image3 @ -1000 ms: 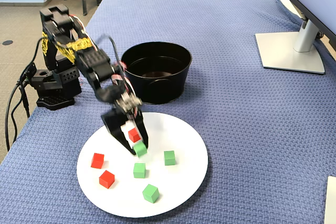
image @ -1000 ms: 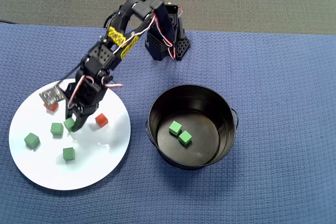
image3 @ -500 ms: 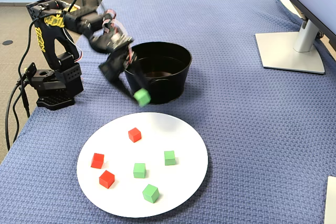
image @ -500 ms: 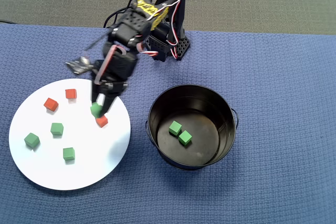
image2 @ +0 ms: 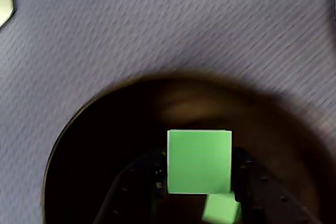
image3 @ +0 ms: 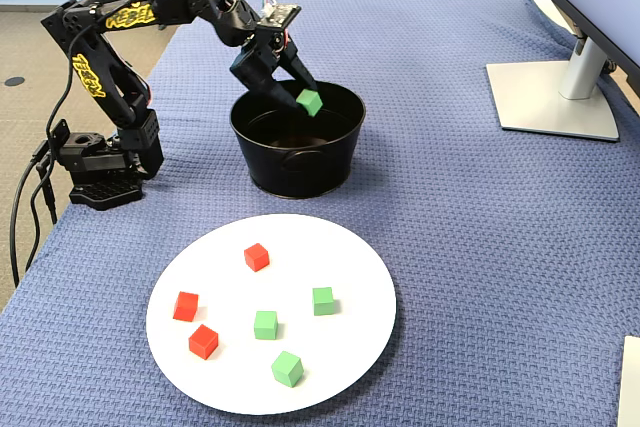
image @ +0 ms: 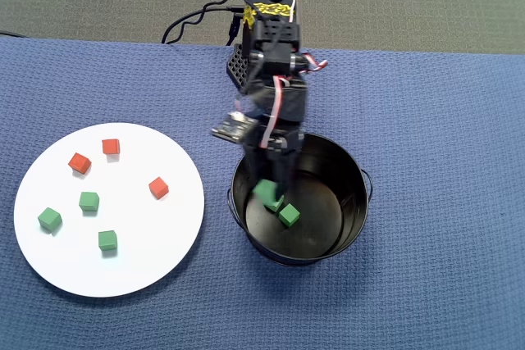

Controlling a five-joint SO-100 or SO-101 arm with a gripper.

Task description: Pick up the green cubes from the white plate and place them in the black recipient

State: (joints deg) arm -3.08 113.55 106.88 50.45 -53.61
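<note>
Blue woven cloth (image3: pixel 470 247) covers the table, with a grey monitor foot (image3: pixel 555 97) at its far right edge in the fixed view. Nearest the fixed camera lies the white plate (image3: pixel 350 362), carrying three green cubes (image3: pixel 265 324) (image3: pixel 322 300) (image3: pixel 287 368) and three red cubes (image3: pixel 203 341) spread apart from one another. Beyond the plate, clear of its rim, stands the black recipient (image3: pixel 295 162); the overhead view shows two green cubes on its floor (image: pixel 288 215), one partly hidden under the held one. Nothing stands between plate and pot. Behind, the arm's base (image3: pixel 100 162) sits at the cloth's left edge; the arm arches up and over, its gripper (image3: pixel 305 97) angled down above the pot's opening, clamped on a sixth green cube (image2: pixel 199 161) held above the pot's floor.
</note>
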